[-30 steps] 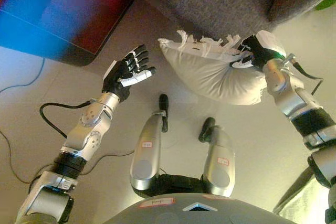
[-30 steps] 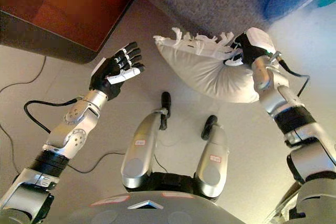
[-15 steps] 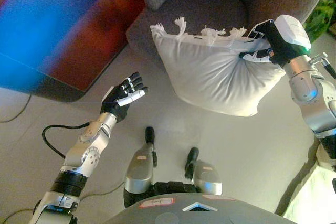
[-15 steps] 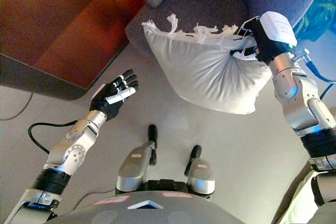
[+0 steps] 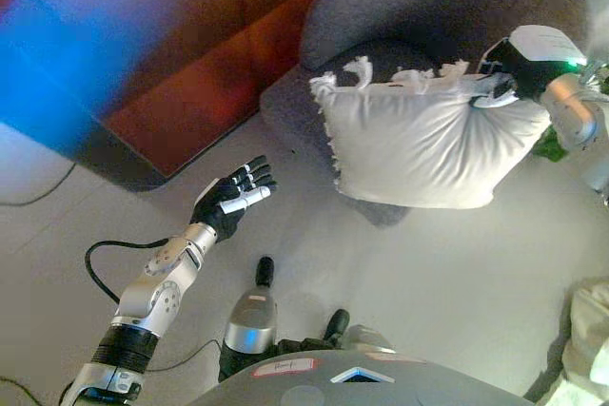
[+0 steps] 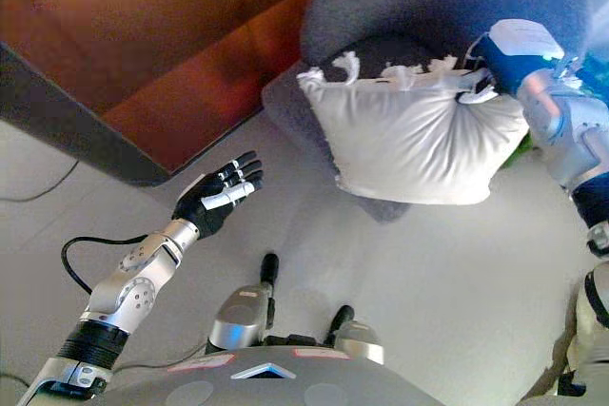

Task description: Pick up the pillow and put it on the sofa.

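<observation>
A white pillow (image 5: 423, 145) with tassels along its top edge hangs in the air in front of the grey sofa (image 5: 447, 7). It overlaps the sofa's seat (image 6: 381, 54) in both views. My right hand (image 5: 519, 68) is shut on the pillow's upper right corner and holds it up; it also shows in the right eye view (image 6: 504, 64). My left hand (image 5: 233, 202) is open and empty, fingers straight, low at the left over the floor, well apart from the pillow.
A reddish-brown wooden cabinet (image 6: 181, 54) stands left of the sofa, its dark base edge (image 6: 86, 121) near my left hand. A pale cloth (image 5: 590, 339) lies at the lower right. Something green (image 5: 552, 145) shows behind the pillow's right side.
The whole view has shifted as the camera moved. My right hand still holds the pillow, which now sits further right and closer over the sofa seat. My left hand stays open.
</observation>
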